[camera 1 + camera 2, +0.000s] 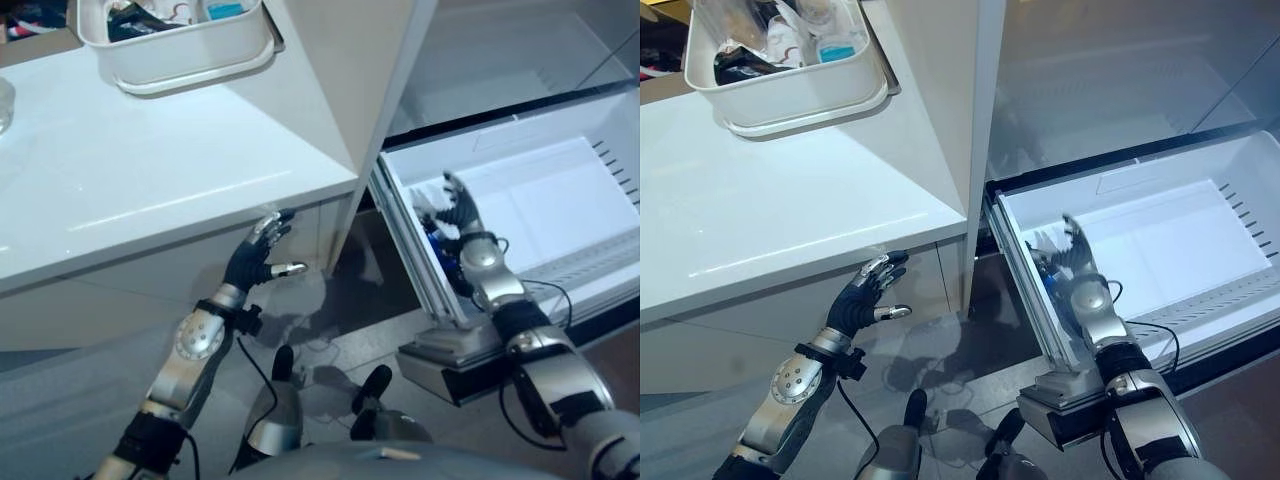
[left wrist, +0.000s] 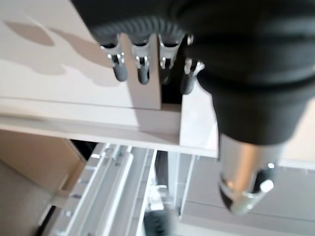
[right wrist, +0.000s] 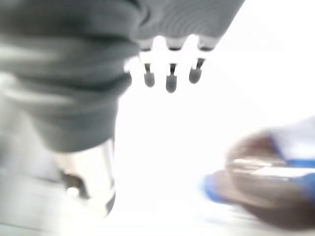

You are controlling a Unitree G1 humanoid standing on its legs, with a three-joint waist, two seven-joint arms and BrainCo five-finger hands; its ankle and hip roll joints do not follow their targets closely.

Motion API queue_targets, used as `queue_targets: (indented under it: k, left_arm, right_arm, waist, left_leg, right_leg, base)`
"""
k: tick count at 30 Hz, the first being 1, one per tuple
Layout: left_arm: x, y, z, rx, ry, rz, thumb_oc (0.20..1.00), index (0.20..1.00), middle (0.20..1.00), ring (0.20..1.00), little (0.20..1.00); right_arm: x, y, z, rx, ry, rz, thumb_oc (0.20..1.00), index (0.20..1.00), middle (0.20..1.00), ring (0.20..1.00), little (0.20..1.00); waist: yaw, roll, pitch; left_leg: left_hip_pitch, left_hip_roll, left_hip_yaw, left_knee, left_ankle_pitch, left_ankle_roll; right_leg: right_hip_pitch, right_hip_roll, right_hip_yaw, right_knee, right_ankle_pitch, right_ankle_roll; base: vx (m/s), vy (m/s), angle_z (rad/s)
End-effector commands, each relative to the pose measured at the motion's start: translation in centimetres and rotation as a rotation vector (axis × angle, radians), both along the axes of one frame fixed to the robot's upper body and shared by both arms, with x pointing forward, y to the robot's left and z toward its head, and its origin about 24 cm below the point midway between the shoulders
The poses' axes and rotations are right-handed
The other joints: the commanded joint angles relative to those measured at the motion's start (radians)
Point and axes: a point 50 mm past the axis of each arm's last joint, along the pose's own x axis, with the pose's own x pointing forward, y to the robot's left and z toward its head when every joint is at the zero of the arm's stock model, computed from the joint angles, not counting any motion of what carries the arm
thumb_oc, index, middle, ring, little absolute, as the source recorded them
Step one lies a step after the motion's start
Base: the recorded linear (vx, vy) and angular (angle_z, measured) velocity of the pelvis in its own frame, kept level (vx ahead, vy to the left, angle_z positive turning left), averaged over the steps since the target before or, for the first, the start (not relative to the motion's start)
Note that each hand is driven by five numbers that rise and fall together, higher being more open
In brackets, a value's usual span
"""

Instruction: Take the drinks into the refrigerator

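Observation:
The refrigerator's white drawer [image 1: 560, 190] stands pulled out at the right. A drink bottle [image 3: 266, 172] with a blue label and dark contents lies at the drawer's left end, seen as a blue patch [image 1: 433, 241] below my right hand. My right hand [image 1: 462, 215] hovers over that end of the drawer, fingers straight and open, holding nothing. My left hand [image 1: 262, 255] is open in front of the white counter's edge, apart from the drawer, with its fingers [image 2: 118, 69] spread and empty.
A white counter [image 1: 130, 170] fills the left. A white basket [image 1: 800, 100] with several items stands at its back. A tall white panel [image 1: 345, 80] separates the counter from the refrigerator. The drawer's slide rails [image 2: 108, 182] run along its left side.

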Motion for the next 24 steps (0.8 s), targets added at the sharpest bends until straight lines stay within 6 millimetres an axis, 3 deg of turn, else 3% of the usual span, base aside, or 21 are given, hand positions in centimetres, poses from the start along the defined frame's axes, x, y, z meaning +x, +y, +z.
queue_targets:
  k: [1,6,9,10,11,13,14,17,18,19,22,23,24]
  left_arm:
    - [-0.4,0.8,2.0,0.030,-0.129,0.009,1.000,1.000,1.000,1.000,1.000]
    - [-0.5,1.1,1.3,0.047,-0.099,0.004,1.000,1.000,1.000,1.000,1.000]
    - [-0.6,1.4,1.1,0.067,-0.086,0.002,1.000,1.000,1.000,1.000,1.000]
    - [-0.6,1.4,1.1,0.066,-0.086,0.000,1.000,1.000,1.000,1.000,1.000]
    - [-0.7,1.5,1.0,0.069,-0.082,-0.003,1.000,1.000,1.000,1.000,1.000]
    - [-0.6,1.5,1.1,0.067,-0.084,-0.004,1.000,1.000,1.000,1.000,1.000]
    - [-0.6,1.7,1.0,0.078,-0.086,0.003,1.000,1.000,1.000,1.000,1.000]
    - [-0.5,2.2,1.0,0.087,-0.081,0.024,1.000,1.000,1.000,1.000,1.000]
    - [-0.5,2.2,0.9,0.087,-0.080,0.023,1.000,1.000,1.000,1.000,1.000]
    - [-0.5,2.5,0.8,0.082,-0.074,0.040,1.000,1.000,1.000,1.000,1.000]
    - [-0.6,3.0,0.5,0.078,-0.062,0.062,1.000,1.000,1.000,1.000,1.000]
    - [-0.5,3.1,0.3,0.074,-0.051,0.069,1.000,1.000,1.000,1.000,1.000]
    - [-0.5,3.2,0.1,0.073,-0.041,0.075,1.000,1.000,1.000,1.000,1.000]
  right_arm:
    - [-3.7,-3.4,0.4,0.149,-0.153,-0.079,1.000,1.000,1.000,1.000,1.000]
    - [-6.3,-6.2,1.1,0.179,-0.234,-0.177,1.000,1.000,1.000,1.000,1.000]
    - [-8.6,-9.3,1.5,0.182,-0.282,-0.312,1.000,1.000,1.000,1.000,1.000]
    - [-8.7,-9.3,1.5,0.182,-0.282,-0.314,1.000,1.000,1.000,1.000,1.000]
    - [-10.0,-11.2,1.0,0.185,-0.274,-0.406,1.000,1.000,1.000,1.000,1.000]
    - [-10.6,-11.9,0.5,0.197,-0.266,-0.442,1.000,1.000,1.000,1.000,1.000]
    - [-12.3,-13.8,-1.2,0.190,-0.200,-0.559,1.000,1.000,1.000,1.000,1.000]
    - [-15.1,-15.9,-4.8,0.162,-0.025,-0.719,1.000,1.000,1.000,1.000,1.000]
    - [-15.1,-15.9,-4.8,0.158,-0.023,-0.721,1.000,1.000,1.000,1.000,1.000]
    - [-17.1,-16.6,-7.6,0.205,0.085,-0.807,1.000,1.000,1.000,1.000,1.000]
    - [-19.6,-16.7,-11.6,0.261,0.262,-0.890,1.000,1.000,1.000,1.000,1.000]
    - [-20.1,-16.2,-12.8,0.267,0.330,-0.877,0.749,0.749,0.749,0.749,0.749]
    - [-20.5,-15.4,-14.4,0.275,0.422,-0.851,0.401,0.401,0.401,0.401,0.401]
  waist:
    - [-0.070,-0.033,-0.030]
    - [-0.104,-0.045,-0.059]
    - [-0.147,-0.043,-0.085]
    - [-0.145,-0.044,-0.084]
    - [-0.168,-0.043,-0.093]
    - [-0.175,-0.044,-0.095]
    - [-0.197,-0.046,-0.100]
    - [-0.210,-0.044,-0.107]
    - [-0.209,-0.043,-0.108]
    - [-0.218,-0.042,-0.108]
    - [-0.221,-0.039,-0.109]
    - [-0.220,-0.038,-0.108]
    - [-0.217,-0.035,-0.109]
  left_leg:
    - [-0.018,-0.050,0.003,-0.036,-0.020,0.049]
    - [0.014,-0.046,0.031,-0.036,-0.030,0.051]
    - [0.053,-0.038,0.058,-0.036,-0.052,0.049]
    - [0.051,-0.040,0.059,-0.036,-0.046,0.050]
    - [0.065,-0.035,0.074,-0.036,-0.057,0.048]
    - [0.063,-0.036,0.078,-0.036,-0.051,0.049]
    - [0.066,-0.033,0.089,-0.036,-0.053,0.048]
    - [0.070,-0.030,0.096,-0.036,-0.056,0.047]
    - [0.070,-0.029,0.097,-0.036,-0.057,0.047]
    - [0.071,-0.028,0.097,-0.036,-0.058,0.046]
    - [0.074,-0.028,0.097,-0.036,-0.062,0.045]
    - [0.075,-0.028,0.098,-0.036,-0.063,0.046]
    - [0.079,-0.028,0.101,-0.036,-0.066,0.045]
  right_leg:
    - [0.043,-0.052,0.010,0.044,-0.011,0.091]
    - [0.057,-0.045,0.036,0.043,-0.012,0.089]
    - [0.075,-0.028,0.068,0.040,-0.024,0.088]
    - [0.072,-0.030,0.068,0.040,-0.019,0.087]
    - [0.077,-0.023,0.088,0.037,-0.022,0.089]
    - [0.072,-0.023,0.097,0.035,-0.014,0.088]
    - [0.069,-0.018,0.109,0.033,-0.014,0.089]
    - [0.065,-0.012,0.121,0.034,-0.012,0.089]
    - [0.065,-0.011,0.122,0.034,-0.012,0.089]
    - [0.064,-0.008,0.125,0.032,-0.012,0.090]
    - [0.066,-0.004,0.123,0.031,-0.013,0.089]
    - [0.067,-0.003,0.124,0.030,-0.013,0.089]
    - [0.070,-0.002,0.122,0.029,-0.014,0.089]
  base:
    - [0.01,-0.020,-0.11]
    - [0.04,-0.031,-0.27]
    - [0.03,-0.014,-0.24]
    - [0.05,-0.012,-0.31]
    - [-0.01,-0.011,-0.35]
    - [-0.01,-0.015,-0.36]
    - [0.00,-0.019,-0.23]
    - [0.00,-0.015,-0.22]
    - [-0.01,-0.015,-0.18]
    - [0.01,-0.016,-0.18]
    - [0.01,-0.013,-0.11]
    - [0.02,0.003,-0.19]
    - [0.02,0.003,-0.14]
